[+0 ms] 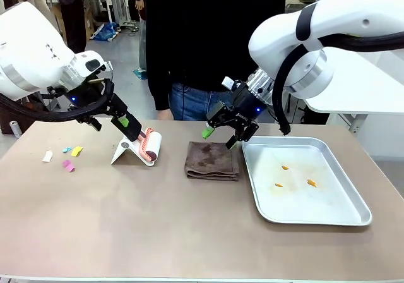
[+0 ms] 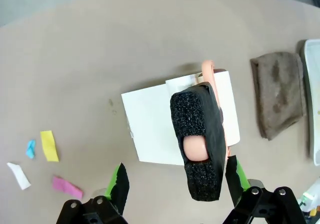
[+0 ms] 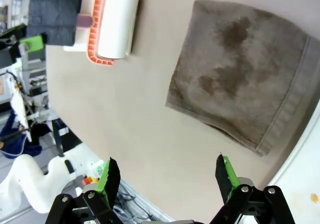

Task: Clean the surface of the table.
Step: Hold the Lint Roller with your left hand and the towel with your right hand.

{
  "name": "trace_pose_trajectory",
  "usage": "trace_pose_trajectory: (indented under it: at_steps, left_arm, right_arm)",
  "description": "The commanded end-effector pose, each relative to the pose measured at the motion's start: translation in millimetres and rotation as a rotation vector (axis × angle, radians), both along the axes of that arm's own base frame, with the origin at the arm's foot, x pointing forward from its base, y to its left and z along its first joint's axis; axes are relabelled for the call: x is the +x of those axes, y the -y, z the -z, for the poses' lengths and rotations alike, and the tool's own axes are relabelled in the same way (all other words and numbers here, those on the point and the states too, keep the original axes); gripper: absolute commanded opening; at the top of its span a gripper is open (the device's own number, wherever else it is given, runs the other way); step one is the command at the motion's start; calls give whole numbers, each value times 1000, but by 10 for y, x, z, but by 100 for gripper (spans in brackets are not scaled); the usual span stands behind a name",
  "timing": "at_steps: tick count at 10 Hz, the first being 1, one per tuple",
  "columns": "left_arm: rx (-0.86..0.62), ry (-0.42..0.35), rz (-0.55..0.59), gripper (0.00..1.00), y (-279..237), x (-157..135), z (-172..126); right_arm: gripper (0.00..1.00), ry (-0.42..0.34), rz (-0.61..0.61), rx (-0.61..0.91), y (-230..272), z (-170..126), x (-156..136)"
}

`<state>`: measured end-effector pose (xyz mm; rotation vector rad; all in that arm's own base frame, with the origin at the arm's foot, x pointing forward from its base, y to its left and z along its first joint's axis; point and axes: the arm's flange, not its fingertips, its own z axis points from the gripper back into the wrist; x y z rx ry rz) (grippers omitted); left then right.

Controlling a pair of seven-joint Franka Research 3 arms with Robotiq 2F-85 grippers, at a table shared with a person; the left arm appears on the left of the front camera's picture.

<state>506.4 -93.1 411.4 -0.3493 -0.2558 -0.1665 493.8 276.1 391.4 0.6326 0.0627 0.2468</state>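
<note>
Work set on the table (image 1: 158, 232), the broad taupe top running right across the front view, with a person (image 1: 202, 43) standing at its far side; toward its left end, paper scraps (image 1: 67, 165) in white, blue, yellow and pink, loose and near one another, seemingly the litter to be lifted; just right of them, a lint roller (image 1: 151, 145) parked in a white stand (image 1: 123, 151), its handle (image 2: 197, 124) tilted up off the top, likely for easy gripping; at mid-table a folded brown cloth (image 1: 211, 161), darker in patches, just beside a silver tray (image 1: 328, 198) with a few orange bits (image 1: 285, 167) and smears, apparently wiping kit and a second mess.

As for the left gripper (image 2: 177, 181): hangs with jaws wide apart, straddling the black foam handle, one green pad to each side; holds nothing yet; contact with the foam not clear; reads as lining up to pinch the handle across its width. As for the right gripper (image 1: 221, 136): hovers near the cloth's far edge, beside the tray's corner, jaws likewise spread and empty, pointing down; reads as poised for the wiping part. Judging by the untouched scraps, hardly begun; next calls for closing squarely on the handle, at risk otherwise of tipping roller and stand together.
</note>
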Motion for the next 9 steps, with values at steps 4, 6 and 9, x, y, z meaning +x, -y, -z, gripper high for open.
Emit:
trace_pose_trajectory:
  at_steps: [4,6,9]
  left_arm:
    - [8,8,19,100,21,-20,-15]
    - [31,-128,-38,100,66,119,-18]
    - [32,-254,-145,100,69,256,132]
  right_arm:
    - [100,-1,-2,0,-1,0,-2]
    - [100,51,13,-19,68,-152,-21]
    - [100,48,-18,-33,-6,-61,-60]
